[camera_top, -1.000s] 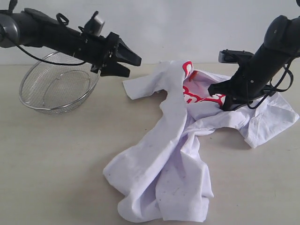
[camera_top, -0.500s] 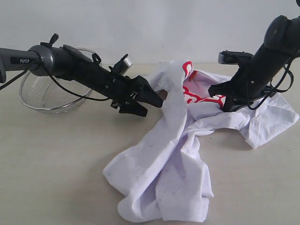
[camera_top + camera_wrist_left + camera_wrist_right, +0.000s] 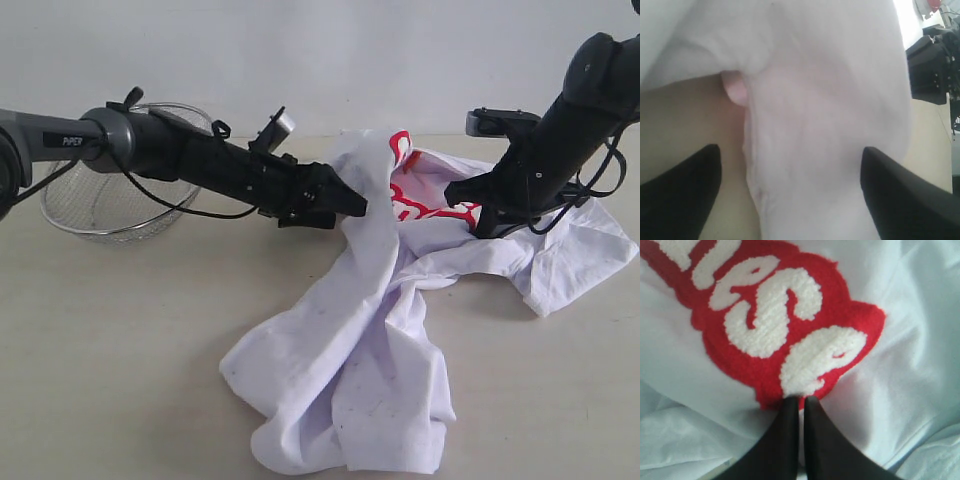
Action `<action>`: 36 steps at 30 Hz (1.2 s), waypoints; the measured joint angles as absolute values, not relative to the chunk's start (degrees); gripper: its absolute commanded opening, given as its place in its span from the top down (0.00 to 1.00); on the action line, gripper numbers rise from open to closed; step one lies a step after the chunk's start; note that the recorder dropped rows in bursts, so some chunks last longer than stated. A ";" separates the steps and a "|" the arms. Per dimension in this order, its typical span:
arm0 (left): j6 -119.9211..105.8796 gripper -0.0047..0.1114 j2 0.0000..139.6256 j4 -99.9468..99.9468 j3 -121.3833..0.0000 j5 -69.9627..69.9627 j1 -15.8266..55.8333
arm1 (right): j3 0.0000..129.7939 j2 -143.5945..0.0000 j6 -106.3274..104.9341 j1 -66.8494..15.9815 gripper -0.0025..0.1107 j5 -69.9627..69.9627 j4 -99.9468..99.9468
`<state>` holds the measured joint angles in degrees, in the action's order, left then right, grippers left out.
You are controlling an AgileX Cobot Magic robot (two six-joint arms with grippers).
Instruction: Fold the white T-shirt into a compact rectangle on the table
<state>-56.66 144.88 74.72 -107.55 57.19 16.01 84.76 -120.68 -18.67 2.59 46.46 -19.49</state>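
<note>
Exterior view: left claw (image 3: pixel 352 207), spread, has reached white T-shirt (image 3: pixel 340 360) fold.

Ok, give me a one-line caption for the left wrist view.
Open left tool with a raised fold of the shirt between its fingers, over the table.

Soft even light; wrist views blurred

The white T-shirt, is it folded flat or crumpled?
Crumpled: the white T-shirt lies bunched in twisted, uneven folds on the table, red lettering partly showing.
</note>
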 measured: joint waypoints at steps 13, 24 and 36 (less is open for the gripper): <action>-59.06 0.35 148.00 79.47 -108.97 56.79 18.27 | 84.76 -120.68 -18.93 2.59 0.98 46.46 -19.49; -57.12 0.92 148.38 73.14 -109.23 66.90 18.29 | 84.76 -120.68 -19.48 2.59 0.98 45.70 -19.37; -52.56 0.92 147.26 64.77 -109.59 69.79 14.87 | 84.76 -120.68 -19.79 2.59 0.98 45.61 -19.37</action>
<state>-52.56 147.26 64.77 -109.59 69.79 14.87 84.76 -120.68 -19.79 2.59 45.61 -19.37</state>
